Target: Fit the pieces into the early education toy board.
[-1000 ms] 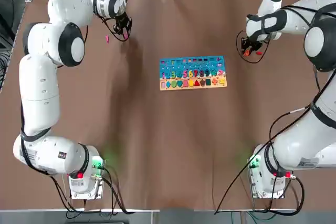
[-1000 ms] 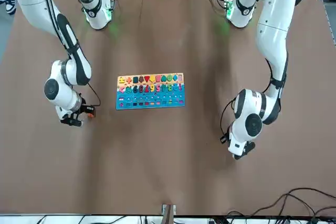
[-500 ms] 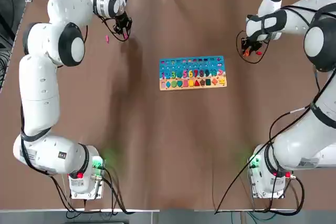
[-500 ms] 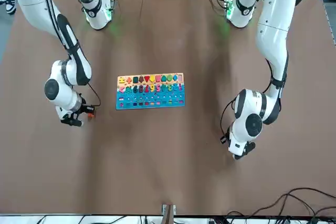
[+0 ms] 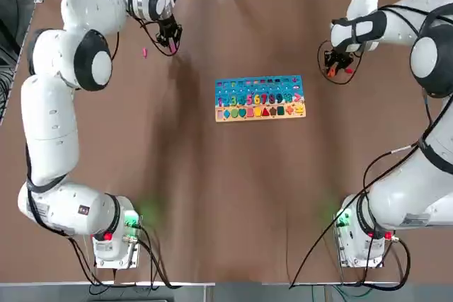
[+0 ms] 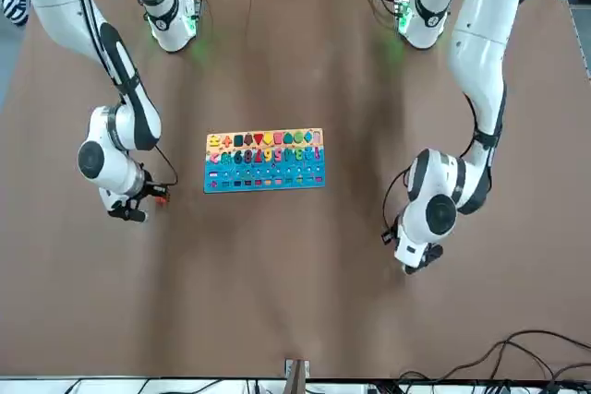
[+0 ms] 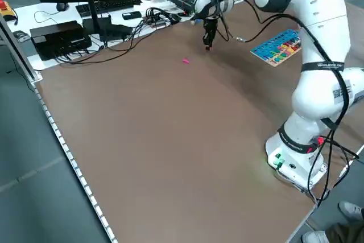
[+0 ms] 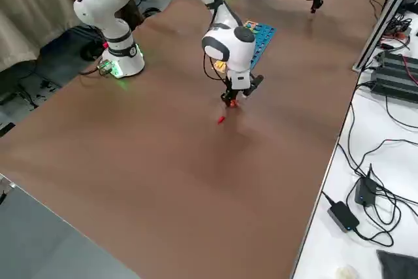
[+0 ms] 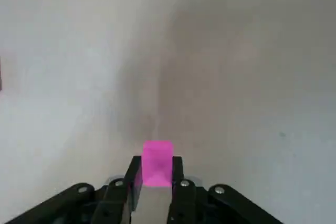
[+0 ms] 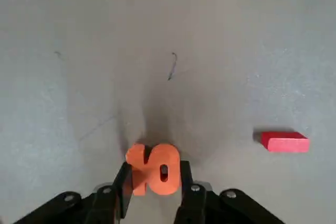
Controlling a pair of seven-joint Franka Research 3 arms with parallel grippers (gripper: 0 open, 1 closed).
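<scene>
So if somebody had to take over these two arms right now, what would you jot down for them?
Left gripper: shut on a pink piece, at the table's far left.
Right gripper: shut on the orange "10", at the far right.
Board: mid-table, untouched by either arm.
Loose: one pink piece near the left gripper, one red piece near the right.
Done: two pieces gripped.
Left: fit all four into the board.

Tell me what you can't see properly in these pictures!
- Empty slots on the toy board: too small in the top and front views.
- Pink piece in the left gripper: its fingers cover its sides, so its shape is unclear.
- Loose pink piece: only a speck.
- Red piece: shape unclear, seen edge-on.
</scene>
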